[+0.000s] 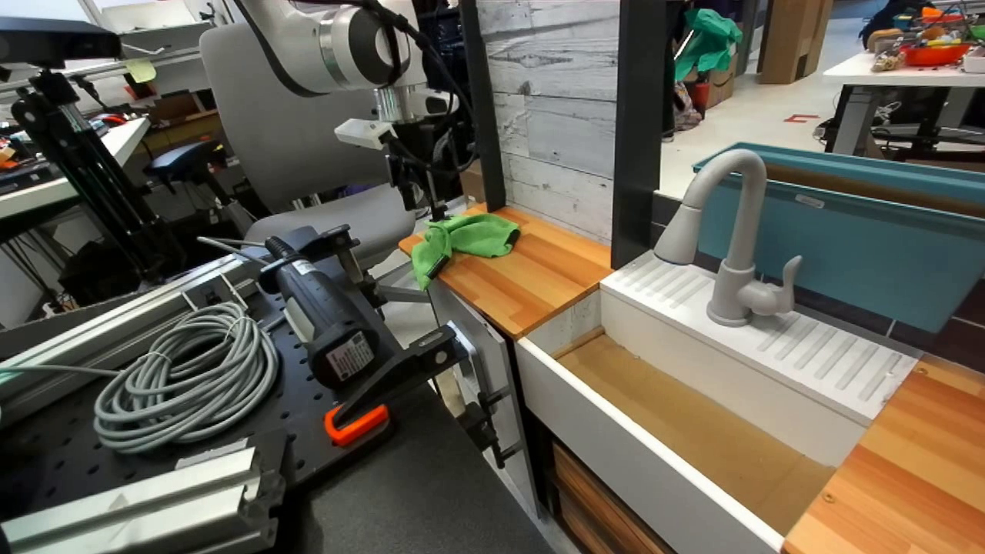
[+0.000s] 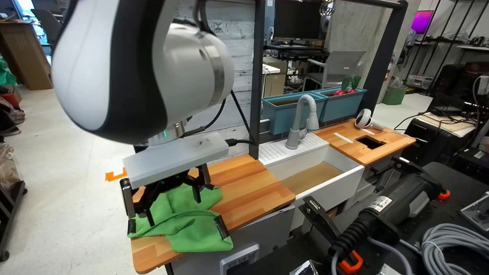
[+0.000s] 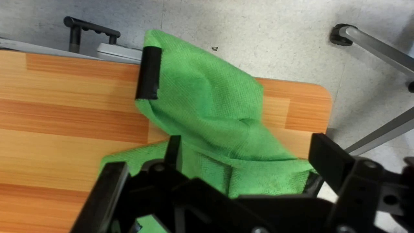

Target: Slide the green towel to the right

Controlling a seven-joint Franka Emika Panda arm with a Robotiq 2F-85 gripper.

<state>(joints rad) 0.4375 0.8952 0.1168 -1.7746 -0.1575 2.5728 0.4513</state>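
Note:
A crumpled green towel with black edge strips lies at the end of a wooden countertop. In an exterior view the towel is bunched in folds and one corner hangs over the counter's front edge. My gripper is above it, pointing down. In the wrist view the gripper is open, its fingers wide apart with towel folds showing between them. Nothing is held. Whether the fingertips touch the cloth is hard to tell. The gripper base hides part of the towel.
A white sink with a grey faucet adjoins the counter. A whitewashed wood panel and a black post stand behind. A black table with a tool and coiled cable is in front.

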